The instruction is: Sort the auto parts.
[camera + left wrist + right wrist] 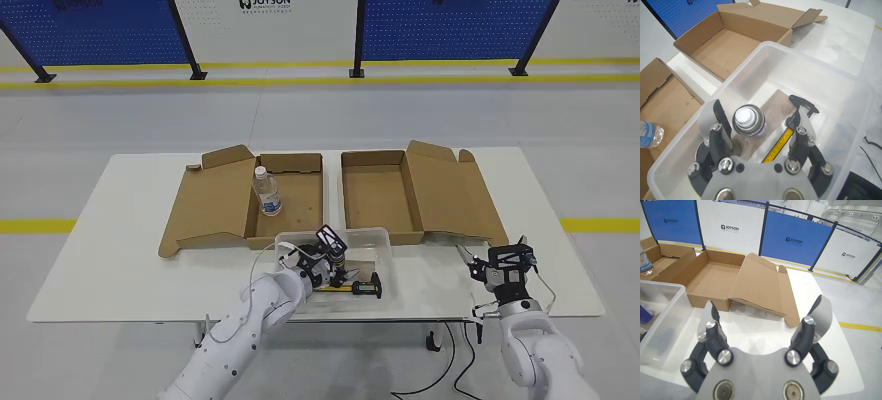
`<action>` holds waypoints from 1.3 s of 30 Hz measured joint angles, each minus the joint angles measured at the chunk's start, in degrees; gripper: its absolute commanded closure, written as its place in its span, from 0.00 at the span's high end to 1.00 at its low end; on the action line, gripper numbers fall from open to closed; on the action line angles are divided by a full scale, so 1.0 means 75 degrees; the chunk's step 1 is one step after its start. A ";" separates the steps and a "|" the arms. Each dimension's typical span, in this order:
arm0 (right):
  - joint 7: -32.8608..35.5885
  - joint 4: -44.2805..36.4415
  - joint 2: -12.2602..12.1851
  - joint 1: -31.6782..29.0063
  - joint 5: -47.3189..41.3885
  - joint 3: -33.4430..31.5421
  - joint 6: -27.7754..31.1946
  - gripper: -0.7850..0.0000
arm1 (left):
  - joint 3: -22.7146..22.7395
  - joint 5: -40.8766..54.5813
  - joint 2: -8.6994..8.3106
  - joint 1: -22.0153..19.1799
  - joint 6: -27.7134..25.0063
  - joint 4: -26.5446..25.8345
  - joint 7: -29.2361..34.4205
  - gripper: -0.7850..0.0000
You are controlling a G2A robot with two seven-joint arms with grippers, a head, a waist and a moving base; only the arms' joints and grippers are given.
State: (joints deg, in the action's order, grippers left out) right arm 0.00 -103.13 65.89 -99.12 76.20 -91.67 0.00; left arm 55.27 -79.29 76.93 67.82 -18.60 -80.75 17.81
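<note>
Well off to the left of the left gripper [760, 111] and beyond it: open box [215, 205] flat on the counter [110, 260], with a bottle [266, 190] inside, far from the fingers.

Left gripper: released, jaws spread wide, lowered into the clear bin [810, 56] at the counter's near edge. Straddling an upright can [748, 121], white cap toward the wrist. Left finger [721, 117] just beside the can wall, contact impossible to tell. Right finger [802, 121] well clear of the can. Below the gripper, under the can and running on past the fingertips: a brown card [772, 106] on the bin floor. Beneath the left finger: a round metal part [700, 151], mostly hidden. Under the right finger: a caliper [780, 141], yellow scale running back toward the wrist, black head just past the fingertip.

Ahead of the left gripper and slightly right, just past the bin's far wall: second box [378, 195], open, lid folded out flat to its right.

Right gripper [765, 303]: released as well, fingers wide apart, grasping nothing, held above bare counter. Bin just to its left, apart from the fingers. Second box ahead and to the left, with the folded-out lid straight ahead, near but not touching.
</note>
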 measured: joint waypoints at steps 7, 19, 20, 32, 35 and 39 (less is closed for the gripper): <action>0.0000 0.0000 0.0000 0.0000 0.0000 0.0000 0.0000 1.00 | -0.0057 -0.0008 0.0011 -0.0034 -0.0039 0.0102 0.0028 0.84; 0.0000 0.0000 0.0000 0.0000 0.0000 0.0000 0.0000 1.00 | -0.0143 -0.0051 0.0032 -0.0115 -0.0056 0.0263 0.0059 0.73; 0.0000 0.0000 0.0000 0.0000 0.0000 0.0000 0.0000 1.00 | -0.0144 -0.0043 0.0033 -0.0118 -0.0063 0.0269 0.0065 0.74; 0.0000 0.0000 0.0000 0.0000 0.0000 0.0000 0.0000 1.00 | -0.0142 -0.0053 0.0036 -0.0117 -0.0029 0.0292 0.0031 0.18; 0.0000 0.0000 0.0000 0.0000 0.0000 0.0000 0.0000 1.00 | -0.0146 -0.0070 0.0035 -0.0118 -0.0044 0.0293 0.0015 0.00; 0.0000 0.0000 0.0000 0.0000 0.0000 0.0000 0.0000 1.00 | -0.0125 -0.0072 0.0029 -0.0103 -0.0059 0.0254 -0.0040 0.00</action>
State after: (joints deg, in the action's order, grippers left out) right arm 0.00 -103.13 65.89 -99.12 76.20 -91.67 0.00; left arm 54.33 -79.83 77.15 67.05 -19.05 -78.84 17.51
